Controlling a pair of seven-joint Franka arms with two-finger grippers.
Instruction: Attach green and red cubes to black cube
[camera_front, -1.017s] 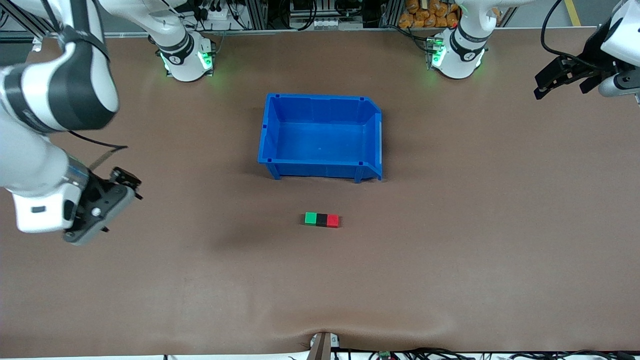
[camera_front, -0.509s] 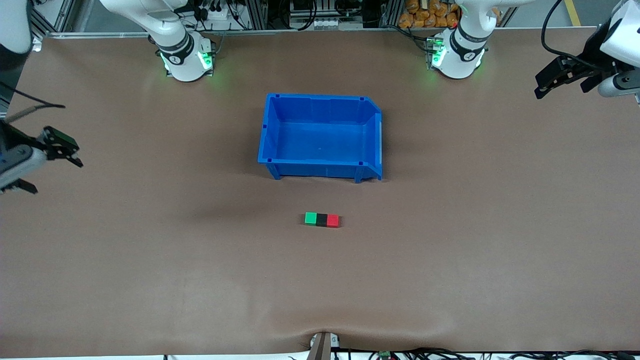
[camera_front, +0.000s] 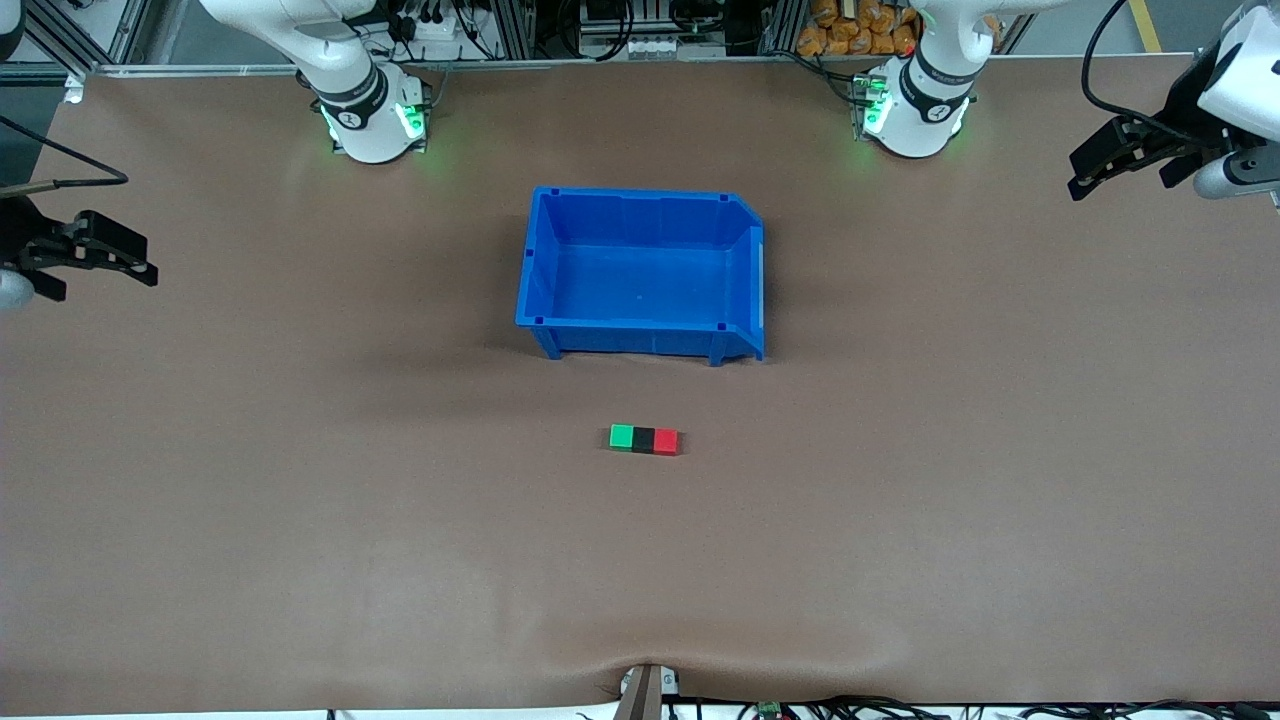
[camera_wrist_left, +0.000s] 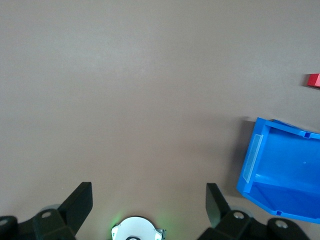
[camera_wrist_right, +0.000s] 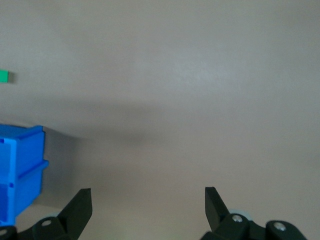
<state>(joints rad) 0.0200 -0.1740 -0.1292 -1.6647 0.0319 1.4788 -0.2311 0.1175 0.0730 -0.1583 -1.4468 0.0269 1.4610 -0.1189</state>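
**Three Little Cubes Stuck in a Row**

Big brown tabletop (camera_front: 300, 560), wide and flat. No words or labels big enough to read anywhere.

Blue bin (camera_front: 640, 275) near the middle of the tabletop, open at the top, nothing inside.

Left pincer (camera_front: 1125, 160) up in the air over the left arm's end of the tabletop, fingers wide apart, holding nothing. Arm bent in from the edge, waiting. From the left wrist view, bare brown tabletop between the two black fingers (camera_wrist_left: 80, 202), with the bin off to one side.

Right pincer (camera_front: 95, 255) up over the right arm's end of the tabletop, fingers wide apart too, holding nothing. Well away from the cubes.

Three tiny cubes in one short row, nearer to the front camera than the bin. Black cube (camera_front: 643, 440) in the middle. Green cube (camera_front: 621, 437) touching it toward the right arm's end. Red cube (camera_front: 666, 441) touching it toward the left arm's end. All flat on the tabletop.
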